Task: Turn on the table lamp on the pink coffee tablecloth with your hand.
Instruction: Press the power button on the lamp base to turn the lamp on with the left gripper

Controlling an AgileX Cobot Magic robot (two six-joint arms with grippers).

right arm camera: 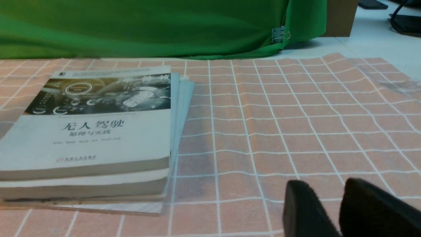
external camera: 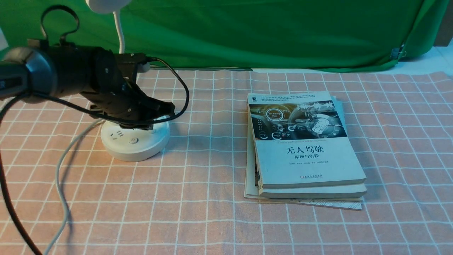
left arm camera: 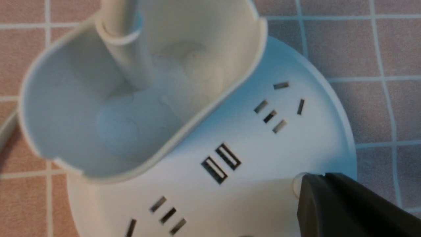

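Observation:
The white table lamp stands on the pink coffee tablecloth (external camera: 212,198) at the left. Its round puck base (external camera: 136,141) carries sockets and a button, the thin gooseneck (external camera: 120,33) rises behind, and the head (external camera: 106,4) is cut off by the top edge. My left gripper (external camera: 167,108) reaches over the base, its jaws shut together. In the left wrist view its tips (left arm camera: 314,178) rest on a small round button (left arm camera: 297,185) at the base's rim, beside the USB ports (left arm camera: 221,163) and the oval cup (left arm camera: 131,98). My right gripper (right arm camera: 324,186) hovers low over bare cloth, slightly open and empty.
A stack of books (external camera: 304,145) lies right of centre, also in the right wrist view (right arm camera: 92,131). A green cloth (external camera: 265,32) hangs along the back. The lamp's white cord (external camera: 61,177) trails toward the front left, beside my arm's black cable (external camera: 10,209).

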